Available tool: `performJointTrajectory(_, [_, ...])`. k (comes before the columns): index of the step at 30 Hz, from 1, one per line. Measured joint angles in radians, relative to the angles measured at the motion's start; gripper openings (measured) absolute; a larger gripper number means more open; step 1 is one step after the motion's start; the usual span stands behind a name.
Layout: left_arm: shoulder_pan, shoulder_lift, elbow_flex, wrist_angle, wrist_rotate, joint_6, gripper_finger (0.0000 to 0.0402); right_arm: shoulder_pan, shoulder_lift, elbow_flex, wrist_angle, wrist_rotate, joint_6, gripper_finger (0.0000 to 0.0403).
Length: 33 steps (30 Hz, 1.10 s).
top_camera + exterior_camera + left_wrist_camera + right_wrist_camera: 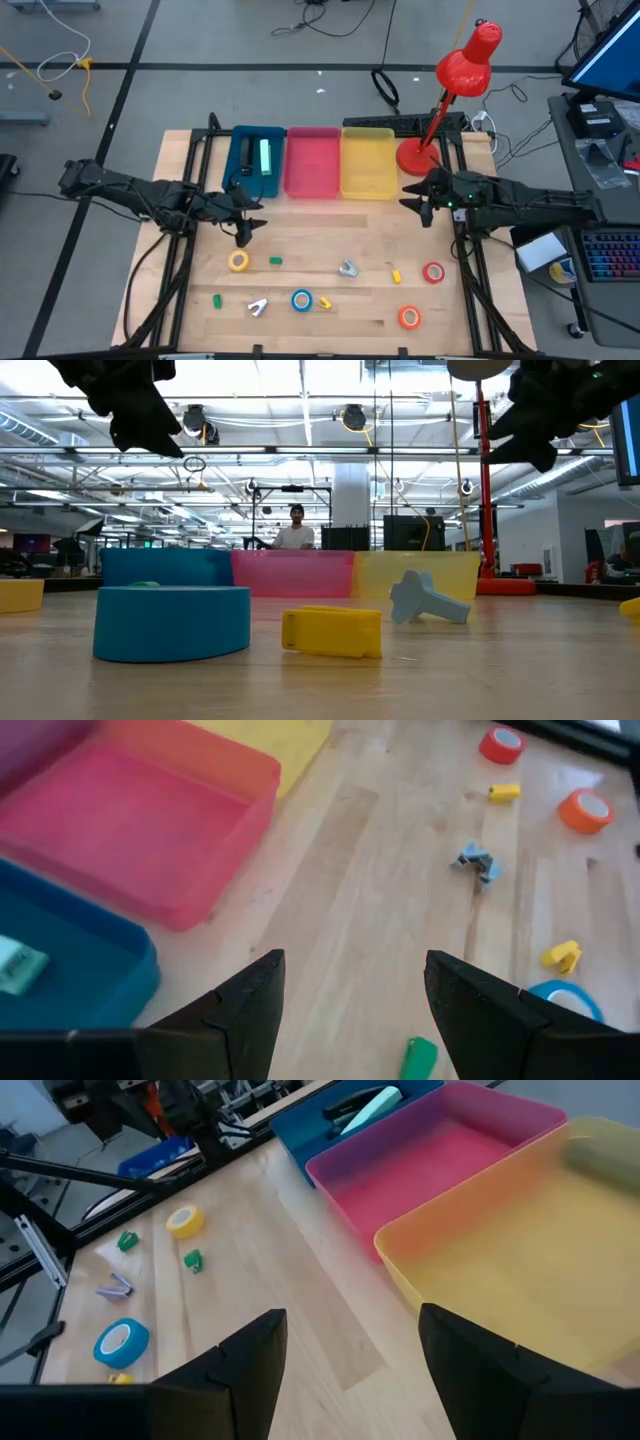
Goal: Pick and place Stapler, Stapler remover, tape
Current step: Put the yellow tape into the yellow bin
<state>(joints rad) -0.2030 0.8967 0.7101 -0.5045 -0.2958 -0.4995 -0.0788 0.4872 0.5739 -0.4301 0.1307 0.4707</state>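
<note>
**Both grippers open and empty over the desk**

The left gripper (243, 222) hangs with fingers spread, holding nothing, just in front of the blue bin (254, 160), where a stapler (265, 155) lies. The right gripper (418, 195) is likewise open and empty, near the yellow bin (368, 160) and the red lamp (445, 100). Bare desk (330, 235) lies between them. Nearer, well apart, sit the yellow tape (238, 261), blue tape (302, 300), red tape (433, 272), orange tape (409, 317) and a grey staple remover (347, 268).
</note>
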Motion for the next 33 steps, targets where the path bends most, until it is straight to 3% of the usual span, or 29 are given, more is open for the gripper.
performJointTrajectory(6, [-0.029, 0.025, 0.0, 0.004, -0.015, -0.096, 0.0241, 0.0, -0.088, -0.057, 0.0, 0.0, -0.018, 0.0222])
performJointTrajectory(13, [-0.065, 0.15, 0.0, 0.041, -0.016, -0.187, 0.0241, 0.0, -0.172, -0.072, 0.0, 0.0, -0.07, 0.0222])
performJointTrajectory(22, [-0.12, 0.269, 0.0, 0.014, 0.095, -0.437, 0.0241, 0.0, -0.228, -0.072, 0.0, -0.002, -0.1, 0.0222])
performJointTrajectory(33, [-0.227, 0.286, 0.0, -0.318, 0.164, -0.776, 0.0241, 0.0, -0.23, -0.072, 0.0, -0.029, -0.112, 0.0222])
